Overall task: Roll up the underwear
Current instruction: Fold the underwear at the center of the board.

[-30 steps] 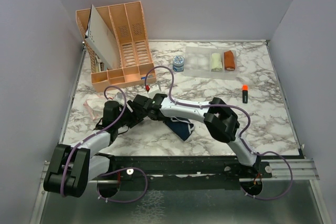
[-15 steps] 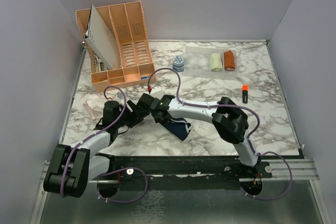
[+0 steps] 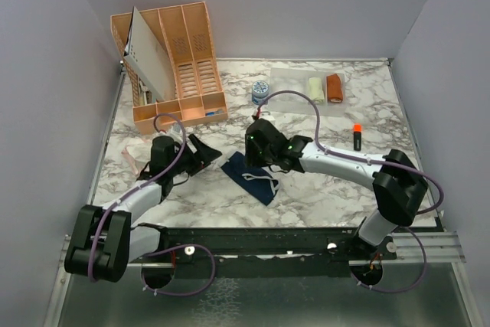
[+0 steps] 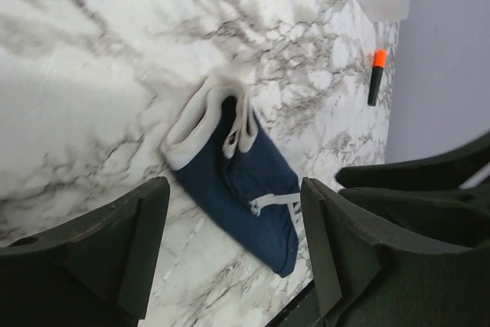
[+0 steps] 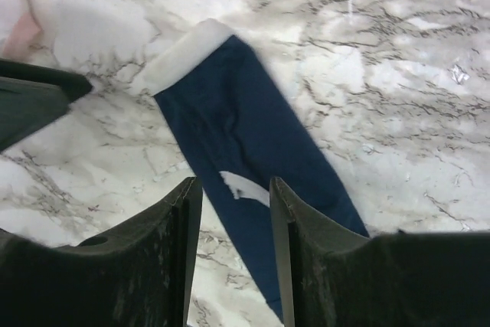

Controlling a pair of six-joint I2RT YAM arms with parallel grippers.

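While the navy blue cloth briefs, folded into a long white-banded strip, are lying flat on the marble table, the left gripper is hovering near their left and the right gripper is hanging over their far edge, both spread apart, gripping nothing.

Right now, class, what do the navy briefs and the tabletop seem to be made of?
Navy briefs: soft matte cloth, likely cotton knit; they lie limp and folded, with a white band. Tabletop: smooth, marble-look, grey veins on white; perhaps only printed laminate.
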